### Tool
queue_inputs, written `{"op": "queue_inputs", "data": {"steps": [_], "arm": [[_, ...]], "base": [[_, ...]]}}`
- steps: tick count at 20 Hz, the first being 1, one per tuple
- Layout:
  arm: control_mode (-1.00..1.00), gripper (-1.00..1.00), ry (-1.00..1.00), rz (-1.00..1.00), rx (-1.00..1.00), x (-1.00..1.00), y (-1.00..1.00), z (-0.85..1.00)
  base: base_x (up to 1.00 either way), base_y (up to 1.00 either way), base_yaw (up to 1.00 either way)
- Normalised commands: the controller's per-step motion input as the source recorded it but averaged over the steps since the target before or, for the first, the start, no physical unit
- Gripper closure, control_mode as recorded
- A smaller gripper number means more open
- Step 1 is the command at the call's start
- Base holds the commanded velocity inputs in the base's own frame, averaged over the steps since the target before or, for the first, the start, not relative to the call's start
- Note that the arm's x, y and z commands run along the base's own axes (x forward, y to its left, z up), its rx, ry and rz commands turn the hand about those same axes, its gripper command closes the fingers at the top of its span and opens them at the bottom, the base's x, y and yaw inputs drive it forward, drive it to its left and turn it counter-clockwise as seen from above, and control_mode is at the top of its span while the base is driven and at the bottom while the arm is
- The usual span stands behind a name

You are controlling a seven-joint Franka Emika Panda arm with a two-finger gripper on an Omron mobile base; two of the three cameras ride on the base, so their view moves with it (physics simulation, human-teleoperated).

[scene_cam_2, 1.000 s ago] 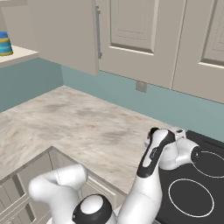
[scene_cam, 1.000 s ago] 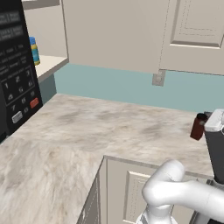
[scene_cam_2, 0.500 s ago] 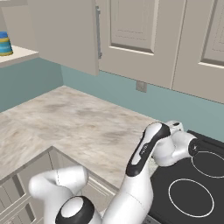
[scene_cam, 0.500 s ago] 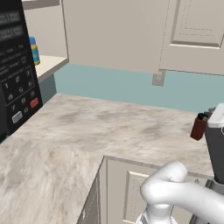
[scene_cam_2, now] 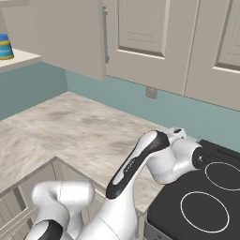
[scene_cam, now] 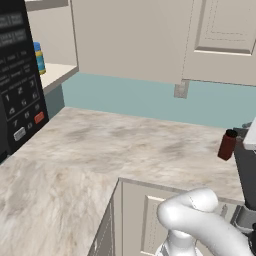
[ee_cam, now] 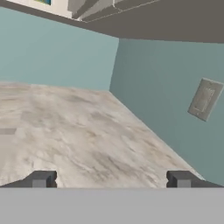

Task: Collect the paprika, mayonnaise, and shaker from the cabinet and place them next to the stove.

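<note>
One paprika bottle [scene_cam: 227,145], dark red with a black cap, stands upright on the marble counter [scene_cam: 100,150] near the right end, close to the teal wall. One mayonnaise jar [scene_cam: 38,58] with a blue lid stands on the shelf of the open cabinet [scene_cam: 57,75], well apart from the bottle; the same jar [scene_cam_2: 5,47] is at the far left of the right base view. The stove [scene_cam_2: 206,201] is a black slab with two round rings on its top, just beside the counter's right end. One microwave [scene_cam: 17,95] with a keypad stands at the left. One wall outlet [ee_cam: 204,99] sits on the teal wall. The gripper [ee_cam: 111,179] has its two fingertips [ee_cam: 41,178] far apart, with nothing between them, above the counter.
</note>
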Motion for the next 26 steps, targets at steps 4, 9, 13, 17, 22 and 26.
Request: {"op": "queue_inputs", "data": {"steps": [4, 9, 13, 17, 22, 26], "arm": [[-1.0, -1.0, 0.0, 0.04, -0.04, -0.72, 0.86, 0.23], [-1.0, -1.0, 0.02, 0.07, -0.04, -0.52, 1.0, 0.29], [-1.0, -1.0, 0.08, 0.09, -0.04, -0.34, 1.0, 0.46], [-1.0, -1.0, 0.12, 0.09, -0.02, -0.3, 0.98, 0.61], [-1.0, -1.0, 0.12, 0.08, 0.0, -0.3, 0.96, 0.57], [-1.0, -1.0, 0.08, 0.03, 0.0, -0.05, 0.99, 0.38]], "base": [[0.0, 0.0, 0.0], [0.0, 0.0, 0.0], [0.0, 0.0, 0.0], [0.0, 0.0, 0.0], [0.0, 0.0, 0.0], [0.0, 0.0, 0.0]]}}
